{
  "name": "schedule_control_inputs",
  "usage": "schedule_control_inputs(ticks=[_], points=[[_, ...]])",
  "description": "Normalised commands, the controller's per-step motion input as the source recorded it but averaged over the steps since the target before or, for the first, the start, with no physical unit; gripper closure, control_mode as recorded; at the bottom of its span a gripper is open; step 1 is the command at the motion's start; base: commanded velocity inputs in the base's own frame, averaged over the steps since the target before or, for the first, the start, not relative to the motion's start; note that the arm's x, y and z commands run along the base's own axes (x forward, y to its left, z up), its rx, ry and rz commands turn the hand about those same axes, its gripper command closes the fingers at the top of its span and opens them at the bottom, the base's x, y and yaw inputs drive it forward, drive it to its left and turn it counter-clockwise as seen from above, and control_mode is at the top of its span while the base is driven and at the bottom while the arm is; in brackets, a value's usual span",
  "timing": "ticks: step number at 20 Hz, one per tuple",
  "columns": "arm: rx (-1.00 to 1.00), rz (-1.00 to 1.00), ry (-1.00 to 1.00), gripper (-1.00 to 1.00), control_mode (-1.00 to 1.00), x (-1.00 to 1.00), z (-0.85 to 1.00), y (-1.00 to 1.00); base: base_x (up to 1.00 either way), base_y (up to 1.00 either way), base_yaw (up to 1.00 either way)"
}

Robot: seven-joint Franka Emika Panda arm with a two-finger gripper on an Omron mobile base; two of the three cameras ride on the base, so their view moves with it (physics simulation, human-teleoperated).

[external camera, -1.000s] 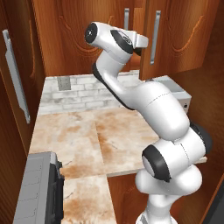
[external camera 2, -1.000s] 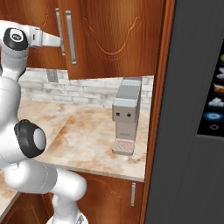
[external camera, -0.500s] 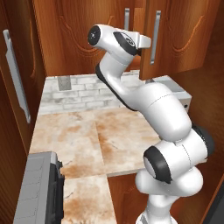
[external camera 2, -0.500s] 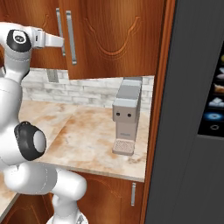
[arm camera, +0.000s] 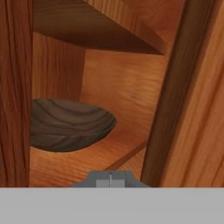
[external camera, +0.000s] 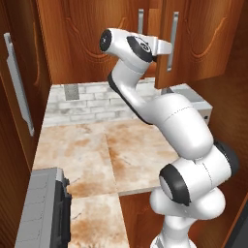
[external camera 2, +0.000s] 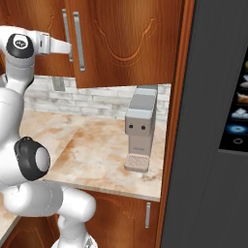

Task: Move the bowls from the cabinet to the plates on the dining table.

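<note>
Cabinet door [arm camera: 188, 96] beside brown bowl [arm camera: 65, 124]

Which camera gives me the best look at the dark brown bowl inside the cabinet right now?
The hand view: the dark brown bowl sits on the cabinet shelf, seen through the gap beside the door edge. In both base views the cabinet doors and the arm block the interior, so the bowl is hidden.

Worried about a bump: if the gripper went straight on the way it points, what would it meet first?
Probably the cabinet's wooden shelf, in the gap between the doors. The dark brown bowl sits left of that line, the right door's edge just right. Depth is unclear.
</note>
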Motion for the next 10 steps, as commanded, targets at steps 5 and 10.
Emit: schedule_control_inputs(ticks=[5, 10], points=[[0.00, -0.12, 0.03, 1.00, -1.00, -0.39, 0.00, -0.37, 0.00, 0.00, 0.00], [0.00, -0.12, 0.01, 1.00, -1.00, -0.45, 0.00, -0.37, 0.00, 0.00, 0.00]])
